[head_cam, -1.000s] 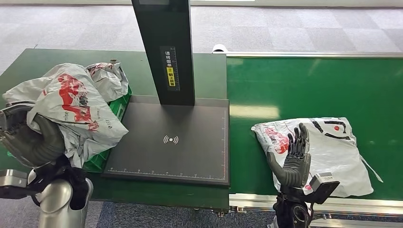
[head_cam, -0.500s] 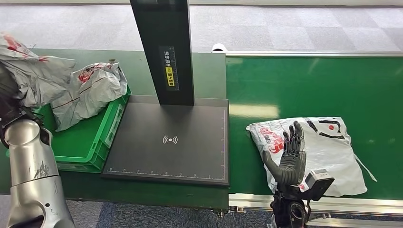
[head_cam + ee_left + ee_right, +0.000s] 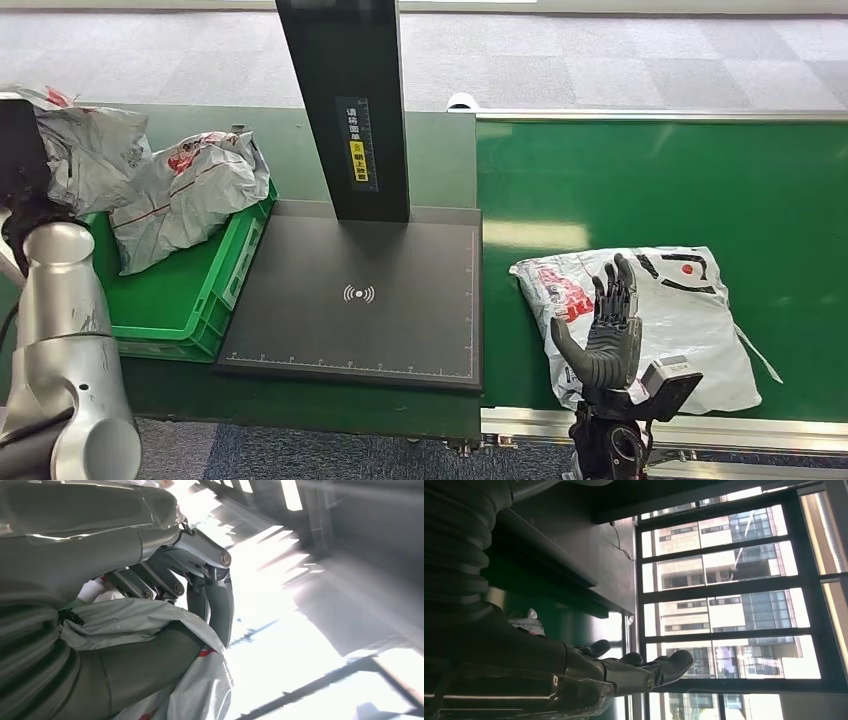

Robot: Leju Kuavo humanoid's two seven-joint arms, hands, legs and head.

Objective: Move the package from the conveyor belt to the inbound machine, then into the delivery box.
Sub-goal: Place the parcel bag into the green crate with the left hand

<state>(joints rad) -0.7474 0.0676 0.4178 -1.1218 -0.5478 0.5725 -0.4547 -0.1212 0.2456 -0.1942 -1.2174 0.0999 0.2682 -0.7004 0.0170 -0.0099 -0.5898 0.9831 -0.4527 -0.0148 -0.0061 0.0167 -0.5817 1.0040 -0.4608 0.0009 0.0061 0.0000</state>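
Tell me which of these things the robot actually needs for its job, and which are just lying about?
Part of the job:
- package on the conveyor belt
- inbound machine
- green delivery box
- package held by the left hand
- right hand, raised over the belt package

Just lying about:
- grey package already in the box

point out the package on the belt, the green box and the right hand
package on the belt [image 3: 690, 320], head view, bare plastic face
green box [image 3: 160, 300], head view, bare floor
right hand [image 3: 608, 330], head view, palm
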